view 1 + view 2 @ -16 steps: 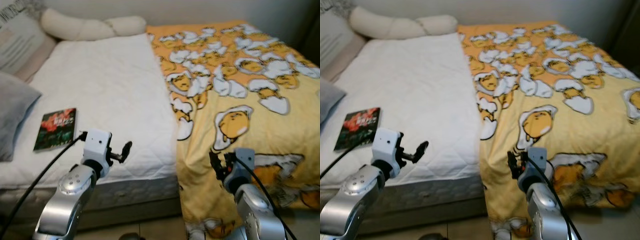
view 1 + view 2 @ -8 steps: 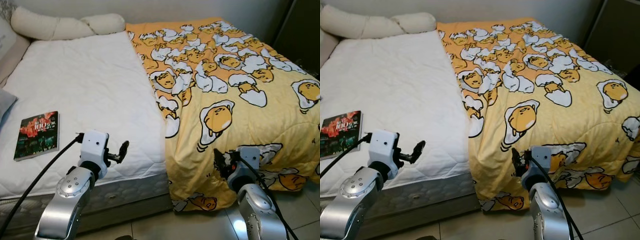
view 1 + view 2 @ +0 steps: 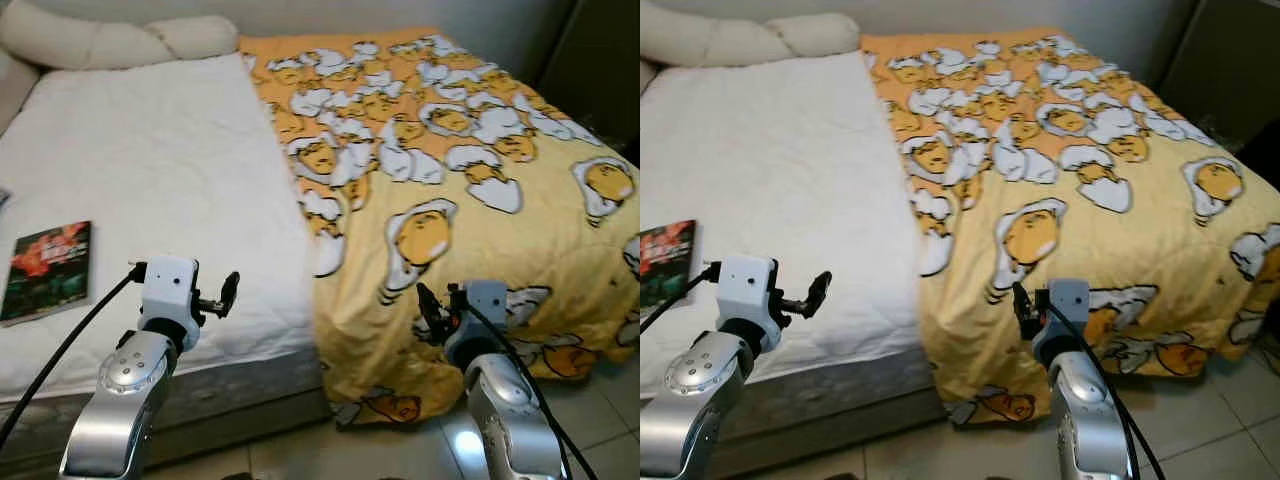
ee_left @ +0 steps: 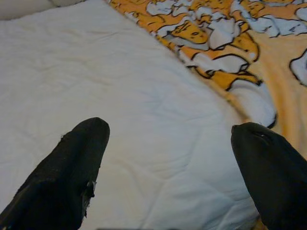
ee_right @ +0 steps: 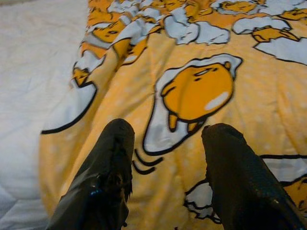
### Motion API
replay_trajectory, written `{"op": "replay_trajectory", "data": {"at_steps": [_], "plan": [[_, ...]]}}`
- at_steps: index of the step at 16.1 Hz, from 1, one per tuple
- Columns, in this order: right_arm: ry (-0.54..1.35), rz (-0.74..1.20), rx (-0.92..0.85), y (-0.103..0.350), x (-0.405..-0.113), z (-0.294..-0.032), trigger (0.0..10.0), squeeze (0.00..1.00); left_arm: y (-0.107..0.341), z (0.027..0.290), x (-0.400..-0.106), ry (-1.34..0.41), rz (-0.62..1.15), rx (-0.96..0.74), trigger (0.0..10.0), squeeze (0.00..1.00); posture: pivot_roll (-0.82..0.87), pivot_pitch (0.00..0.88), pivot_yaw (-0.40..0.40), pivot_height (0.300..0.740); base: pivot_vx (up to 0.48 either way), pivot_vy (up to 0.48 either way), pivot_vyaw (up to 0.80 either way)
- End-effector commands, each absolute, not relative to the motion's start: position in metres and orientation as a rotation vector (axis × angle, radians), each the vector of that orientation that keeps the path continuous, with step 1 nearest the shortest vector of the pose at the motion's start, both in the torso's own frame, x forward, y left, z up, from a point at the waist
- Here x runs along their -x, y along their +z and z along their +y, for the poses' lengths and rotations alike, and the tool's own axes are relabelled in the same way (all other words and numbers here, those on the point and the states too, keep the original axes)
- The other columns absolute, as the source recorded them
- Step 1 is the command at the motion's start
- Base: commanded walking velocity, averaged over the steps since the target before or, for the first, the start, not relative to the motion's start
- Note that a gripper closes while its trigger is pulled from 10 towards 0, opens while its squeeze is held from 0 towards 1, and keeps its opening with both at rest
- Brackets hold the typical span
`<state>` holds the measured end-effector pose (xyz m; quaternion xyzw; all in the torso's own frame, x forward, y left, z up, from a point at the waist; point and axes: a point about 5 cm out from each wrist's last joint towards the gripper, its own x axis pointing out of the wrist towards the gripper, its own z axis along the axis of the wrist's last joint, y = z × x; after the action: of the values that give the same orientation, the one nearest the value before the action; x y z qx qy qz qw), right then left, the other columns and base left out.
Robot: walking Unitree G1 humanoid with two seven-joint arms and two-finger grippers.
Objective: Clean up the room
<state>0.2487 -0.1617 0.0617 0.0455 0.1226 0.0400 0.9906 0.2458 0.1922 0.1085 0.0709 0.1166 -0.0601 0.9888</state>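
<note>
The yellow blanket point(image 3: 470, 150) covers the bed's right half and spills over the foot edge, leaving the white mattress point(image 3: 150, 190) bare on the left, where a book point(image 3: 45, 272) lies near the edge. Two pillows point(image 3: 110, 40) sit at the head. Both claws hover at the foot, empty: left claw point(image 4: 168, 163) spread wide over the mattress, right claw point(image 5: 165, 158) parted above the blanket. Spreading well probably means pinching the blanket's inner edge point(image 3: 325, 255) low and drawing it left evenly.
</note>
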Motion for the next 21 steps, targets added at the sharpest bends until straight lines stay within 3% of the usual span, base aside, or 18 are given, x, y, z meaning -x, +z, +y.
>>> {"op": "replay_trajectory", "data": {"at_steps": [1,18,21], "plan": [[0.076,0.237,-0.109,0.063,-0.252,-0.162,10.0,0.00,0.113,0.191,-0.247,-0.116,0.217,-0.147,10.0,0.00,-0.01,0.000,-0.009,0.740,0.000,-0.341,0.00],[0.116,0.230,-0.114,0.064,-0.266,-0.152,10.0,0.00,0.118,0.193,-0.260,-0.090,0.188,-0.160,10.0,0.00,-0.01,0.000,-0.024,0.740,0.000,-0.341,0.00],[0.128,0.239,-0.061,0.062,-0.268,-0.153,10.0,0.00,0.118,0.193,-0.261,-0.087,0.185,-0.164,10.0,0.00,-0.01,0.000,-0.024,0.740,0.000,0.000,0.00]]}}
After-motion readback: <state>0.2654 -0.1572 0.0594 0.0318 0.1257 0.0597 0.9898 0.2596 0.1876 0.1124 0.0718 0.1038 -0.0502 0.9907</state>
